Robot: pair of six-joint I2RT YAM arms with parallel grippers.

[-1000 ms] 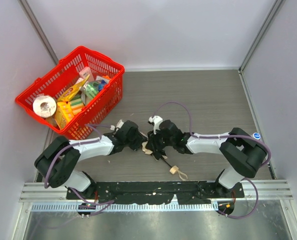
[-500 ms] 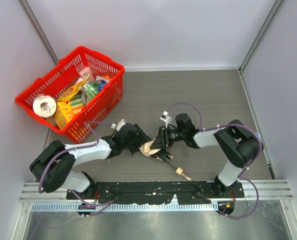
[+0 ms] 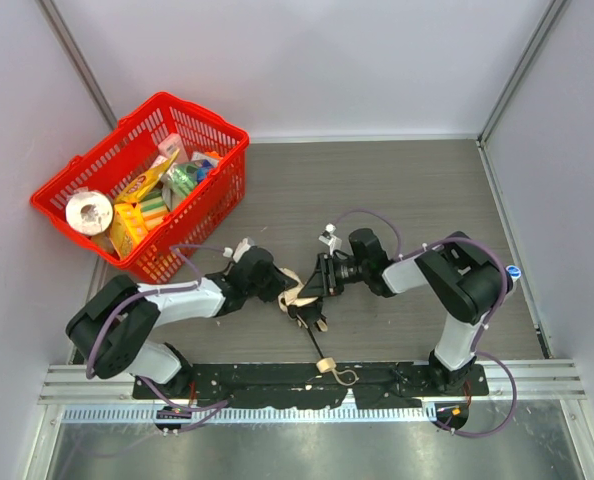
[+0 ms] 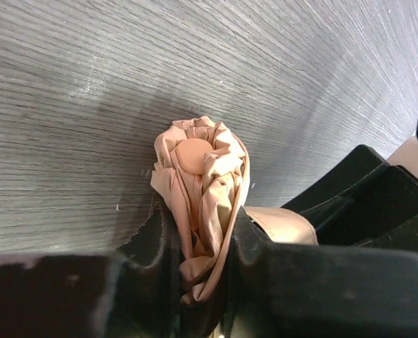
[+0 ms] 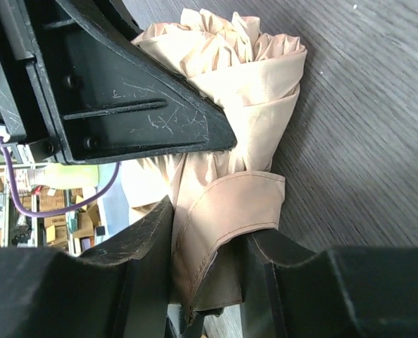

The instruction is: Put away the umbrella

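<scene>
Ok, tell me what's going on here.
Both arms hold the beige folded fabric umbrella between them. The left fingers pinch its bunched tip; the right fingers clamp the strapped canopy. Its black shaft and tan handle point toward the near edge. The red plastic basket sits back left.

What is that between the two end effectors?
The bunched beige umbrella: in the top view it fills the gap between the left end effector and the right end effector, and the wrist views show each clamped on its fabric.
</scene>
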